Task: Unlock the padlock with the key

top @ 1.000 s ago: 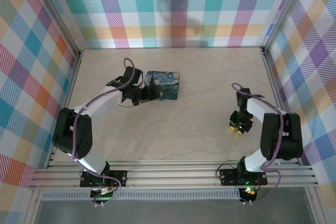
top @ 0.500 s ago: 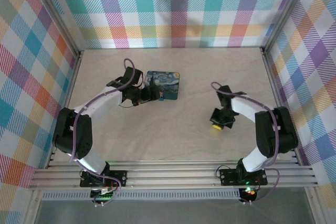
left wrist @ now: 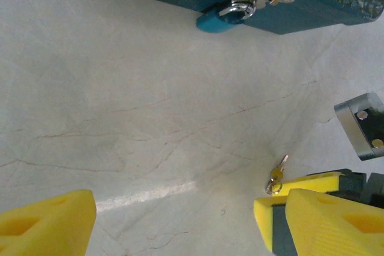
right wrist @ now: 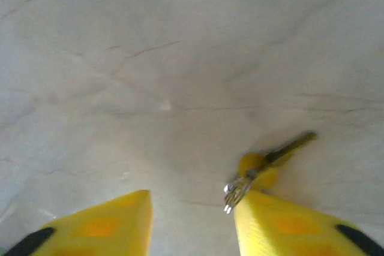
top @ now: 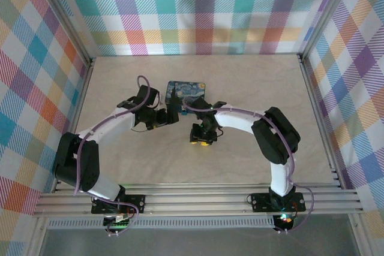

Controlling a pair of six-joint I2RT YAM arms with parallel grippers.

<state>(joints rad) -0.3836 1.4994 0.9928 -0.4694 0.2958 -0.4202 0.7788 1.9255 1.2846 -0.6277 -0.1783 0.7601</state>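
Table centre, seen from above and from both wrists. The key lies flat on the pale table, just near of the box printed with a night-sky painting. It has a yellow head, a thin blade and a small loose ring. The right gripper hovers low over it with its jaws apart and nothing between them; the ring sits right at the tip of one yellow finger. The left gripper is also spread wide and empty, facing the blue padlock, which hangs from the latch on the near side of the box with its silver shackle uppermost.

Handling, as a judgement: the key looks light, stiff and thin, and would likely skid on the hard surface under a glancing touch. The broad yellow head seems the best place to pinch, leaving the blade free; the ring offers no firm hold. The padlock looks heavier and rigid, and its blue body would probably need bracing while the key goes in.
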